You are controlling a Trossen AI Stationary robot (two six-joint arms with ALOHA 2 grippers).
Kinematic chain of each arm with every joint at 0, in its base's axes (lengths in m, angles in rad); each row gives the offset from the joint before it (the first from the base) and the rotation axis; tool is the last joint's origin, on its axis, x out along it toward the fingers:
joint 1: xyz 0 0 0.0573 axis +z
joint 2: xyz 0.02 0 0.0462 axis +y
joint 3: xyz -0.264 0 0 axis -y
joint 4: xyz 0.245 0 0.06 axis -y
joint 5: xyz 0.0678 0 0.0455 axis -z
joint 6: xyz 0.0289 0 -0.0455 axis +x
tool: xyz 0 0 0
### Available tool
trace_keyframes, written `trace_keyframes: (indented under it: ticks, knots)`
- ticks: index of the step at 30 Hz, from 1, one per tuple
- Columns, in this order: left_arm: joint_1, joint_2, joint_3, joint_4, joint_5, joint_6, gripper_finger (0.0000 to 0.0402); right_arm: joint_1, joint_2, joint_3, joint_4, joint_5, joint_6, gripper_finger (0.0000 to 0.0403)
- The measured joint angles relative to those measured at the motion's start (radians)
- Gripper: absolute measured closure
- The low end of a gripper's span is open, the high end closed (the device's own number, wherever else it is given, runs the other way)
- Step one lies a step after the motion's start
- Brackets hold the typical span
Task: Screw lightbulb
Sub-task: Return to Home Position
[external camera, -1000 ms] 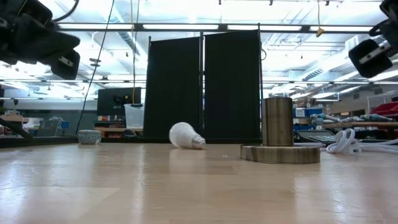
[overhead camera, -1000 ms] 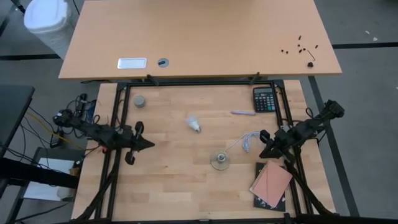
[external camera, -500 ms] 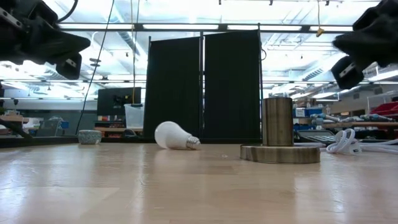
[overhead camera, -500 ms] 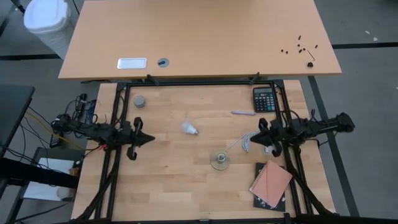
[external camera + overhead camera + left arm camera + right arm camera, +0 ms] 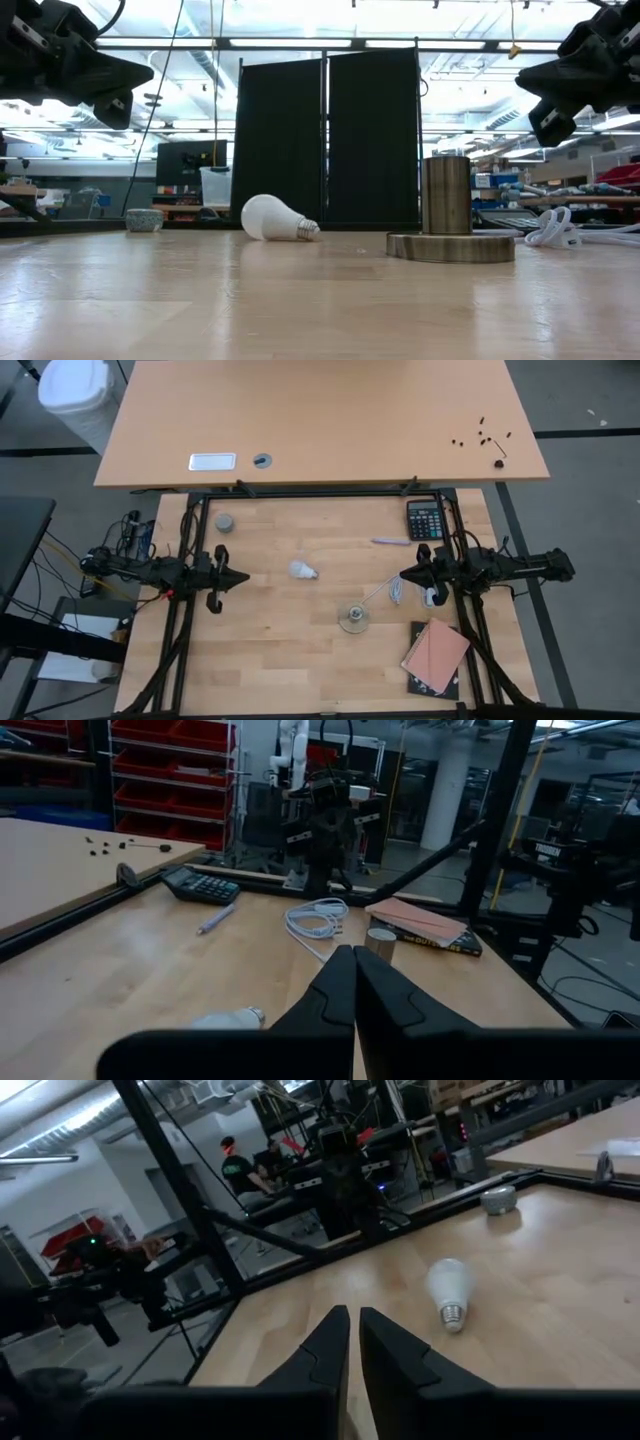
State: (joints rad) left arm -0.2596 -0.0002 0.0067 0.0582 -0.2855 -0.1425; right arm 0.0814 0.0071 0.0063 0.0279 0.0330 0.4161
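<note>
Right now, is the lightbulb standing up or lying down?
Lying down. The lightbulb rests on its side on the table, metal screw end pointing sideways, apart from the brass socket.

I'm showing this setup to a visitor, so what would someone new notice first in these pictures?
A small white pear-shaped lightbulb lies on its side near the middle of the pale wooden table. To its right stands a bronze lamp socket on a round base, no bulb in it. The left gripper and right gripper, both shut, hang raised at the table's two sides, pointing inward.
</note>
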Motion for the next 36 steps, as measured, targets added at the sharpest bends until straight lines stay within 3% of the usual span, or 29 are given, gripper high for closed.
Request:
trace_keyframes:
  ticks: [36]
  knots:
    - [0.0,0.0,0.0,0.002,0.001,0.0,0.0396,0.0,0.0,0.0,0.0,0.0,0.0,0.0368]
